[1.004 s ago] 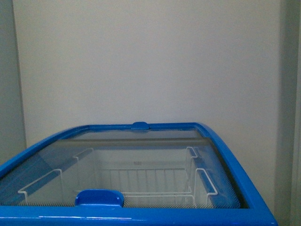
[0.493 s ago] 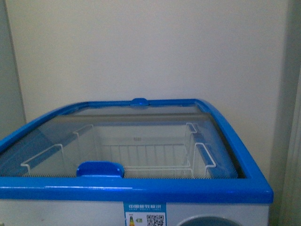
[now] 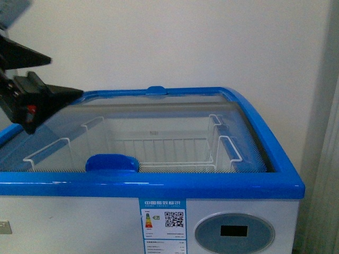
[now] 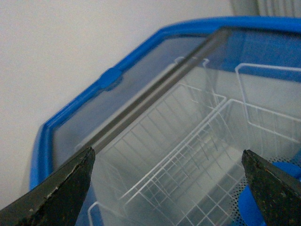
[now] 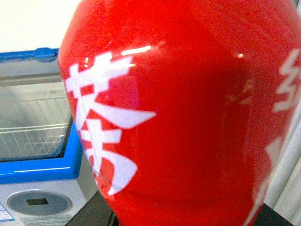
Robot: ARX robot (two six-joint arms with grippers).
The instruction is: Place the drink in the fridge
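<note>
Against white wall point(image 3: 185, 42), hovered over closed fridge point(image 3: 159, 185) with left gripper point(image 3: 67, 76) spread (drink point(image 5: 188, 117) not yet inside; right gripper's hold untellable).

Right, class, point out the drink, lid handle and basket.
drink point(image 5: 188, 117), right wrist view, on its red side.
lid handle point(image 3: 112, 163), front view, on its blue top.
basket point(image 3: 159, 148), front view, on its far wire wall.

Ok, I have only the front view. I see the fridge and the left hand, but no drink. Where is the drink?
Observer: A red drink with white letters fills the right wrist view, close to that camera.
Operator: Is it in the fridge?
Observer: No, the fridge stands behind it, seen from outside.
Operator: Does the left hand hold something?
Observer: No, the left hand is open, with only the glass lid behind the gap.
</note>
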